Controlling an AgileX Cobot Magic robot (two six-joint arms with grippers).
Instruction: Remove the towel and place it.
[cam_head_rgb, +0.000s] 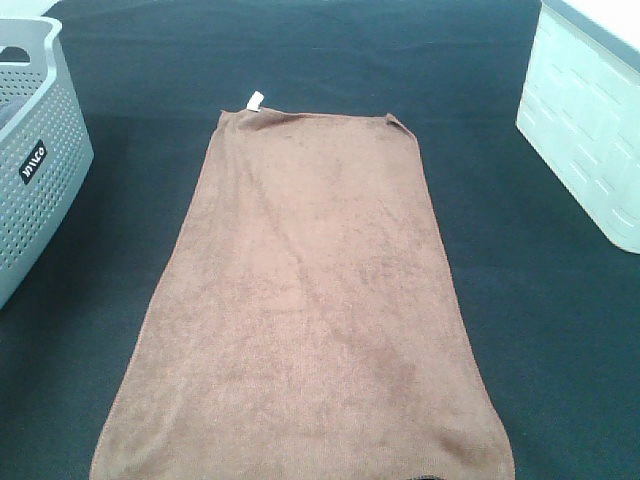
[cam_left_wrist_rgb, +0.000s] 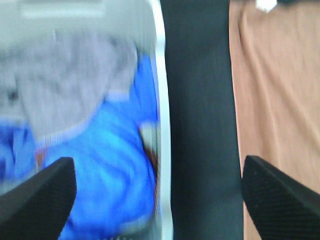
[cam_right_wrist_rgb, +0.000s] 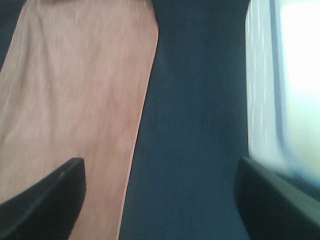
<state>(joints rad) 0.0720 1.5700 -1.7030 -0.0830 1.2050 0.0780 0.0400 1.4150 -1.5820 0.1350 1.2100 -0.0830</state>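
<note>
The brown towel (cam_head_rgb: 310, 300) lies spread flat lengthwise on the dark table, with its small white tag (cam_head_rgb: 254, 100) at the far left corner. No gripper shows in the high view. In the left wrist view the left gripper (cam_left_wrist_rgb: 160, 197) is open, with its black fingers (cam_left_wrist_rgb: 37, 195) wide apart above the basket's blue cloth and the towel's edge (cam_left_wrist_rgb: 277, 100). In the right wrist view the right gripper (cam_right_wrist_rgb: 160, 200) is open above the dark table, one finger (cam_right_wrist_rgb: 45, 197) over the towel (cam_right_wrist_rgb: 75, 100). Neither gripper holds anything.
A grey perforated basket (cam_head_rgb: 30, 170) stands at the left edge; the left wrist view shows blue and grey cloth (cam_left_wrist_rgb: 100, 150) inside it. A white bin (cam_head_rgb: 585, 120) stands at the right and also shows in the right wrist view (cam_right_wrist_rgb: 272, 90). The dark table cover (cam_head_rgb: 540, 300) surrounds the towel.
</note>
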